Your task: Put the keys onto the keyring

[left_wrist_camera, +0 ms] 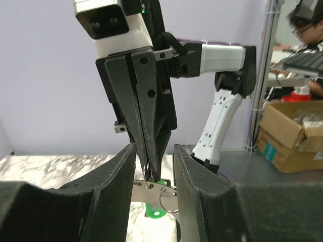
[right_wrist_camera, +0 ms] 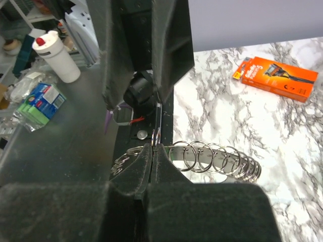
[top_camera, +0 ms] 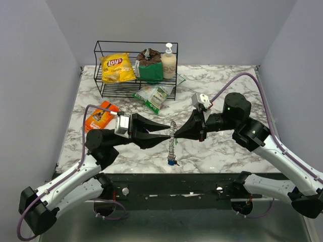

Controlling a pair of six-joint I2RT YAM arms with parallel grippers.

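Right fingers are pinched tight on the keyring. In your right wrist view the coil runs out sideways from the tips, loops stretched apart.

Left fingers are spread and not clamping anything you can see. The right tips poke down into the gap between them.

Pose: both arms reach in from opposite sides with forearms low and wrists aimed at each other. The tips meet over the desk, right of the orange packet and a little nearer the bases than it.

In the top view the keyring trails from that meeting point toward the near desk edge, further from the orange packet. A blue key sits at its near end.

In the left wrist view a green key sits just under the right tips, beside a metal loop and a short metal shaft.

Hard to read:
- You can't tell whether the green key is threaded on or just lying below.
- Its head is partly hidden by the metal in front of it.
- The contact point is blocked by black fingers in every view.
- From above the coil is too thin to count loops.
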